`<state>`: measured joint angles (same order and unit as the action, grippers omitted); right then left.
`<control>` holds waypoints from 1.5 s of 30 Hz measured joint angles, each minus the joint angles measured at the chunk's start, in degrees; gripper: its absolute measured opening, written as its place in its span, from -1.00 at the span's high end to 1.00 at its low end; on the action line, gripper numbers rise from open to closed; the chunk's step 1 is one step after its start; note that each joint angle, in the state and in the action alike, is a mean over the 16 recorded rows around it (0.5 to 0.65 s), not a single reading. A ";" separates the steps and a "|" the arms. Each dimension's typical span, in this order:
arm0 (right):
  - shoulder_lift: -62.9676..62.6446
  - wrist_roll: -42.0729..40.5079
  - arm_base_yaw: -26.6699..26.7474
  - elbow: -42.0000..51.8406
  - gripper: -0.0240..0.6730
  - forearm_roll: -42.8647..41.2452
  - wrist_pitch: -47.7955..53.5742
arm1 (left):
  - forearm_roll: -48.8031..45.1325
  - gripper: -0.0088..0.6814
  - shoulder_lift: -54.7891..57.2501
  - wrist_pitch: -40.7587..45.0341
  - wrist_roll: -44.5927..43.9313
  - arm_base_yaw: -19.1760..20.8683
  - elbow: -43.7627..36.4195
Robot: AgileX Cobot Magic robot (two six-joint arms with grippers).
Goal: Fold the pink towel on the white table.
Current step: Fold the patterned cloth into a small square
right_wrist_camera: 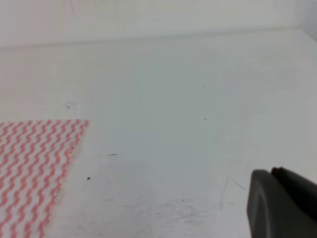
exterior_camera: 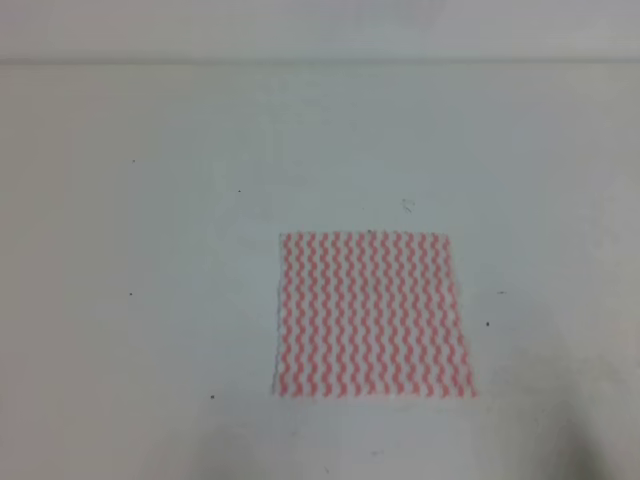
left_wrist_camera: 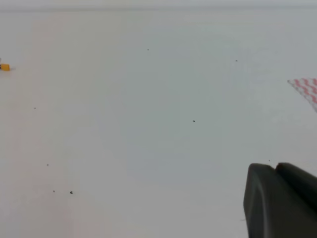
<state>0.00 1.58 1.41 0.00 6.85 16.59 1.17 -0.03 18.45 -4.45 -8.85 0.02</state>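
The pink towel [exterior_camera: 372,315] lies flat and spread out on the white table [exterior_camera: 150,250], a little right of the middle in the exterior view. No gripper shows in that view. The left wrist view catches only a towel corner [left_wrist_camera: 306,89] at its right edge, far from the dark finger [left_wrist_camera: 280,203] of my left gripper at the bottom right. In the right wrist view the towel's corner [right_wrist_camera: 34,163] fills the lower left, and the dark finger [right_wrist_camera: 282,206] of my right gripper sits at the bottom right, apart from it. Neither wrist view shows the jaws' gap.
A small yellow-orange object [left_wrist_camera: 4,67] sits at the far left edge of the left wrist view. The table's far edge [exterior_camera: 320,62] runs along the top of the exterior view. Tiny dark specks dot the tabletop.
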 joint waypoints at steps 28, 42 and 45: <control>-1.10 0.00 -0.01 0.83 0.94 0.03 -0.55 | 0.00 0.98 -0.22 -0.28 0.00 0.00 0.00; -1.10 0.00 -0.01 0.83 0.94 0.03 -0.49 | 0.00 0.98 -0.11 -0.39 0.00 0.00 0.00; -0.99 0.00 -0.01 0.83 0.94 0.03 -0.55 | 0.00 0.98 0.00 -0.40 0.00 0.00 0.00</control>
<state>-0.99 1.58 1.40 0.83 6.88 16.04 1.17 -0.03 18.05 -4.45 -8.85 0.02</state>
